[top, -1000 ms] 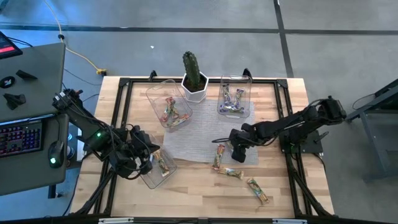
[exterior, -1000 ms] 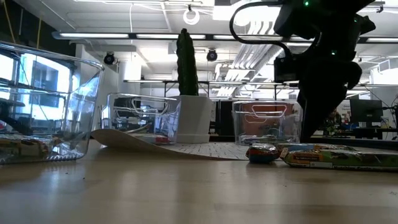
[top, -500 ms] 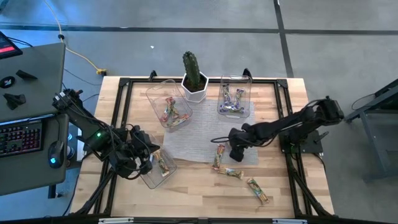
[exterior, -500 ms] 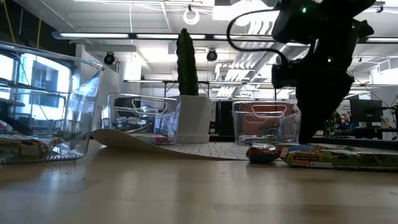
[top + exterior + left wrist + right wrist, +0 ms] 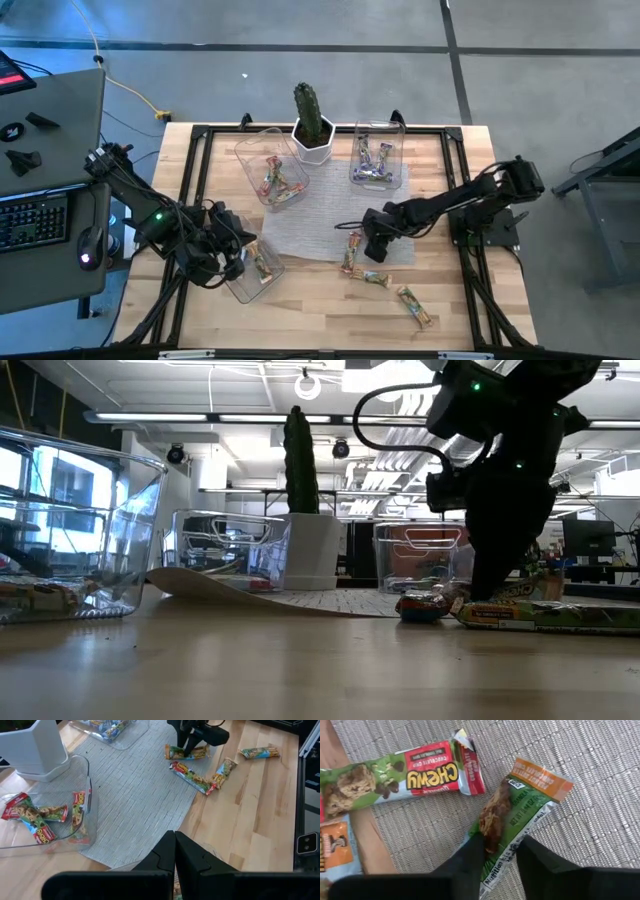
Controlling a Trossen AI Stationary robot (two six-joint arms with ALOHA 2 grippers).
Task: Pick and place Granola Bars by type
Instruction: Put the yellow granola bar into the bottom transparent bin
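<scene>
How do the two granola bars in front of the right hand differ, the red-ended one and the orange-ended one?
The red-ended bar lies flat on the woven mat, free of the robot; the orange-ended bar sits between the fingers of the right hand, which close on it. The red-ended bar reads "Chewy" on a red panel; the orange-ended bar has an orange end and a pictured granola cluster. Both wrappers are mostly green, and both bars rest on the mat.

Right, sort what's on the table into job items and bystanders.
Job:
- loose granola bars on the wood and mat edge
- green-orange bar between the right gripper's fingers
- three clear tubs holding sorted bars
- left gripper, shut, waiting by the near-left tub

Bystanders:
- cactus in white pot
- woven mat
</scene>
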